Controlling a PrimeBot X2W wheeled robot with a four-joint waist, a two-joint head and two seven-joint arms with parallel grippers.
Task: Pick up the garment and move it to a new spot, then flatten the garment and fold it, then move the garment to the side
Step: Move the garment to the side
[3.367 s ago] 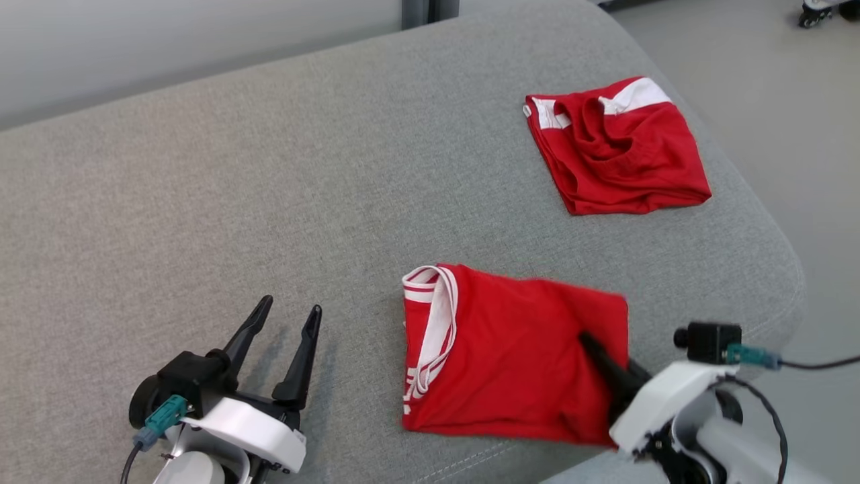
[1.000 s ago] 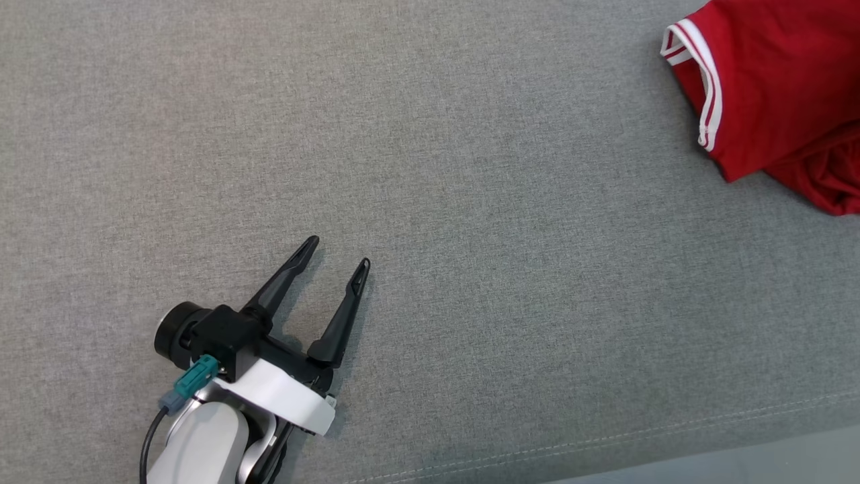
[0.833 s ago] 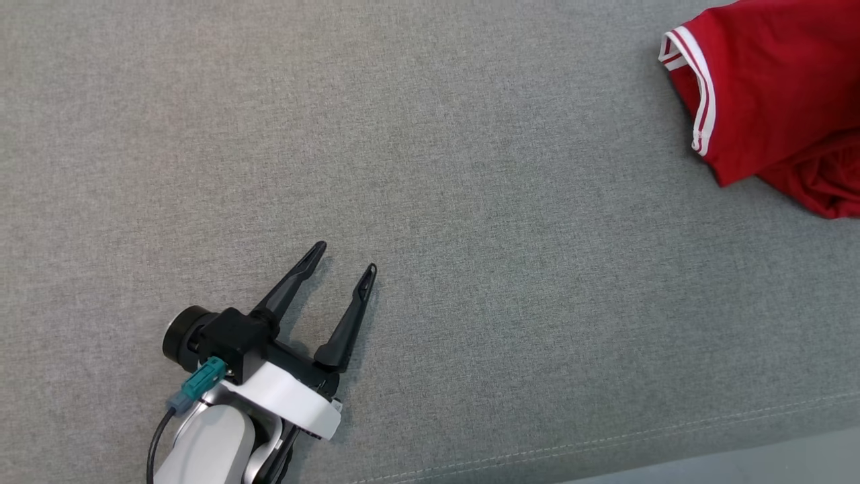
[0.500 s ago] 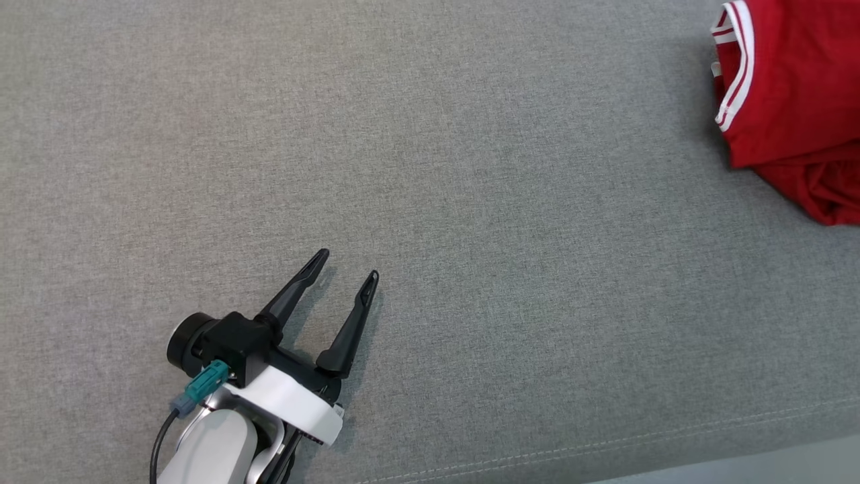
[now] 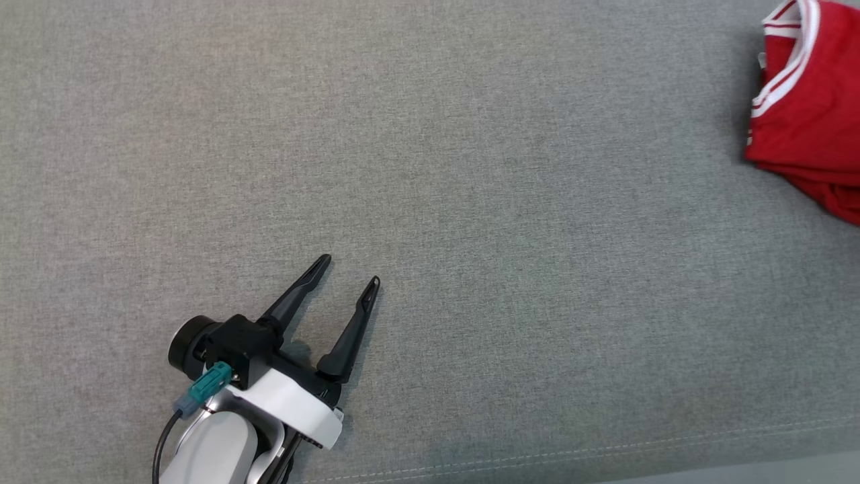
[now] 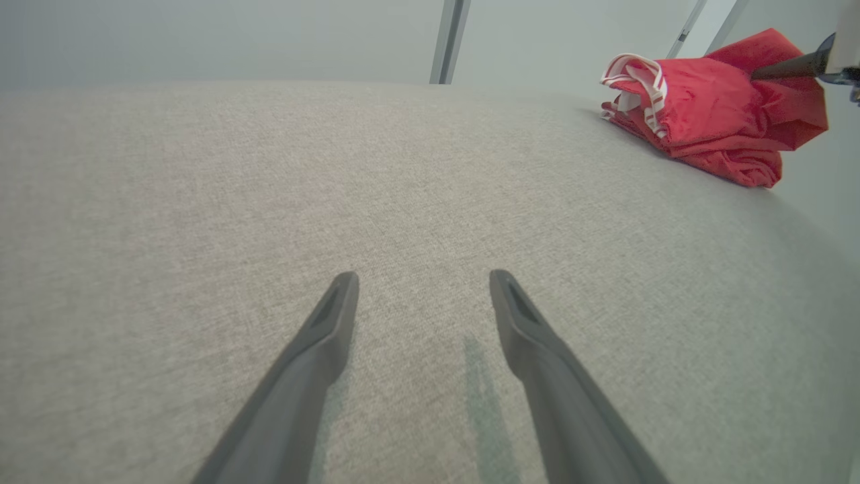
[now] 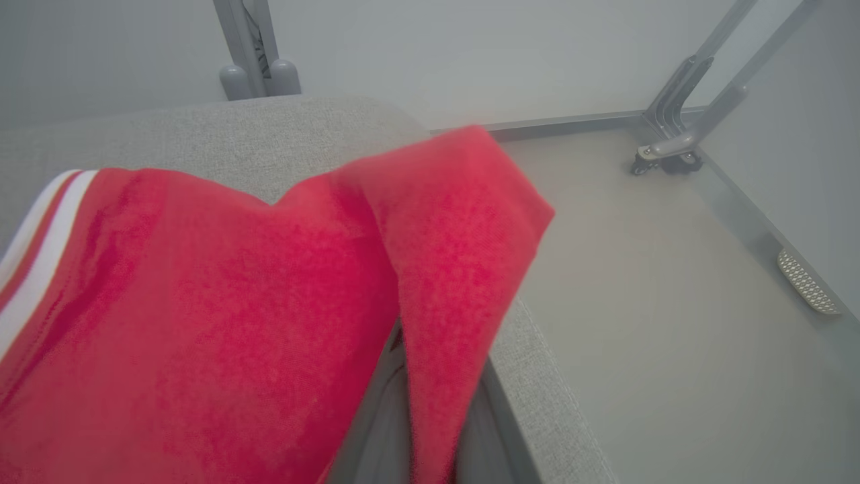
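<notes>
— Where's the garment (image 5: 806, 114)?
— At the cushion's (image 5: 470, 168) right end, bunched, one corner raised.
— What holds it?
— The right gripper (image 6: 762, 69), fingers pressed together on that corner.
— And the left gripper (image 5: 350, 269)?
— Fingers spread, empty, low over bare cushion, well apart from the garment, which lies off to its right.

The garment (image 5: 809, 121) has shifted rightward, seemingly bunching up.

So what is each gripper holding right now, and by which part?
Right gripper pinches the red garment by a raised flap; left gripper holds nothing.
</notes>
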